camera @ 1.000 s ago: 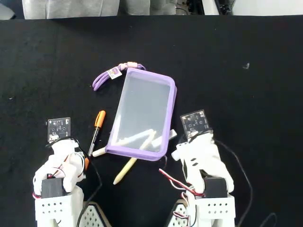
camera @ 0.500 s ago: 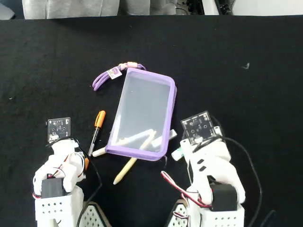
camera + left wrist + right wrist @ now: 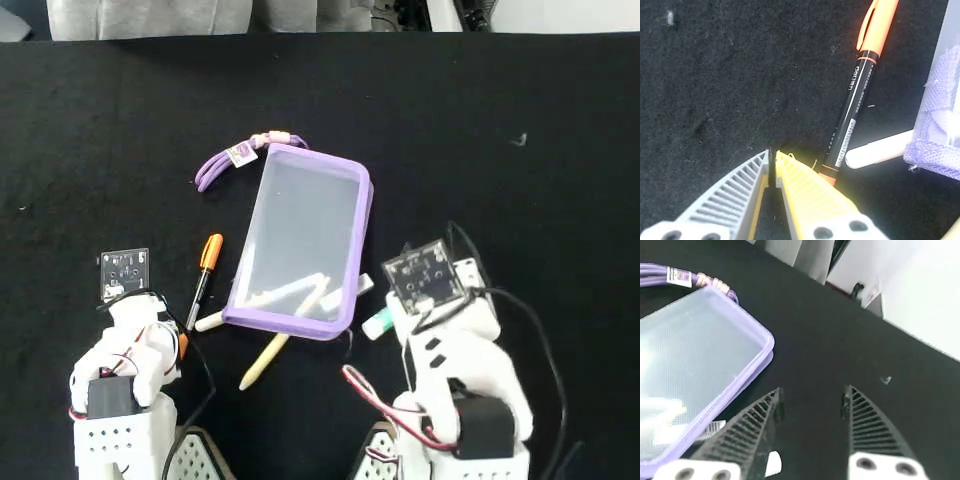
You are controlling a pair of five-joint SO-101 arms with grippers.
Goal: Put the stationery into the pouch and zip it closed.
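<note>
Purple pouch point(image 3: 300, 240): lies flat in the middle of the black cloth point(image 3: 520, 220), clear face up; its cord point(image 3: 222, 166) is bunched at the far corner; pale sticks show through the near end; whether the zip is open I cannot tell
Orange pen point(image 3: 206, 272): on the cloth just beside the pouch's left edge, outside it; in the left wrist view its dark end lies close beside the yellow finger
White pen point(image 3: 210, 321): pokes out at the pouch's near left corner
Cream pen point(image 3: 262, 362): sticks out past the pouch's near edge, angled toward the arms; whether its far end is in the pouch or under it I cannot tell
Left gripper point(image 3: 774, 157): low over the cloth near the orange pen; fingers pressed together on nothing
Right gripper point(image 3: 812, 395): fingers well apart, empty, facing along the pouch's right edge
Change: within the last second the right arm has swung away from the pouch's near right corner toward its own side; a small white-and-green piece point(image 3: 378, 322) now lies uncovered between arm and pouch; the left arm, the pouch and the pens have not shifted
Meaning: no item has gone in over that second; the right arm's move looks like repositioning rather than a grasp; the orange pen and the uncovered piece are still to be collected before any zipping
</note>
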